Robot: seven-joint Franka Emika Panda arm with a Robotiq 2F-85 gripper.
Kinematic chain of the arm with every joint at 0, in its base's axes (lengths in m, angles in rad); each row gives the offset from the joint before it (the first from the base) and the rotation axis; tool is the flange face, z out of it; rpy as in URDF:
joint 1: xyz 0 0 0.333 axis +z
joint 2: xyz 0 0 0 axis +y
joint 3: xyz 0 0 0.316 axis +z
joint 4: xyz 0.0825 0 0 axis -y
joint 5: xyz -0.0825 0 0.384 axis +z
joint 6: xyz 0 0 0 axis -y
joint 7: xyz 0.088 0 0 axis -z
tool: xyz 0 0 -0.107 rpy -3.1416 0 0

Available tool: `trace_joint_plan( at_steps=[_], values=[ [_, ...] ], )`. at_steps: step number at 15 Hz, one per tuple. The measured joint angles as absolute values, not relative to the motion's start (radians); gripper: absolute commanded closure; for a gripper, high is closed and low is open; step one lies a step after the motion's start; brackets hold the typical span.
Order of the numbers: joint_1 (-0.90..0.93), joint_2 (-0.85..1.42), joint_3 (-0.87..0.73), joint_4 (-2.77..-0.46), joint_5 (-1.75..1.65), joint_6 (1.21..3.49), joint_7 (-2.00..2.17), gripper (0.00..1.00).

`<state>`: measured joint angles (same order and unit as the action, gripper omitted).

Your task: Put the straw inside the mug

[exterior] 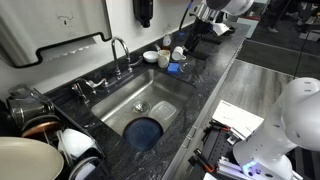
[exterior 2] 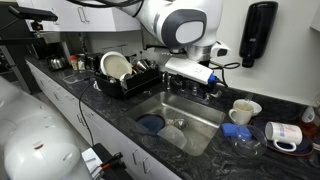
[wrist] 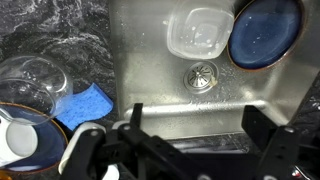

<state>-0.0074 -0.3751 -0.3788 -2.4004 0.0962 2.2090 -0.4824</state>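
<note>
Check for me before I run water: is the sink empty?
No: in the wrist view a blue plate and a clear container lie in the sink near the drain.

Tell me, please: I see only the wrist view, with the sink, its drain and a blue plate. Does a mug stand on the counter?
Observer: Yes, a cream mug stands on the counter beside the sink.
Operator: What is on the opposite side of the sink?
Observer: A dish rack holding plates.
Operator: Where is the faucet?
Observer: The faucet rises from the counter at the sink's wall-side edge.
</note>
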Motion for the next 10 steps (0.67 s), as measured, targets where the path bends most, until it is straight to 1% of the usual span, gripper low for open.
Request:
trace_joint_plan(
  at_steps=[7, 10],
  values=[
    [-0.007, -0.379, -0.362, -2.398, 0.152, 2.186, -0.498, 0.00],
    [0.012, -0.394, -0.331, -2.389, 0.213, 2.107, -0.522, 0.00]
  ],
)
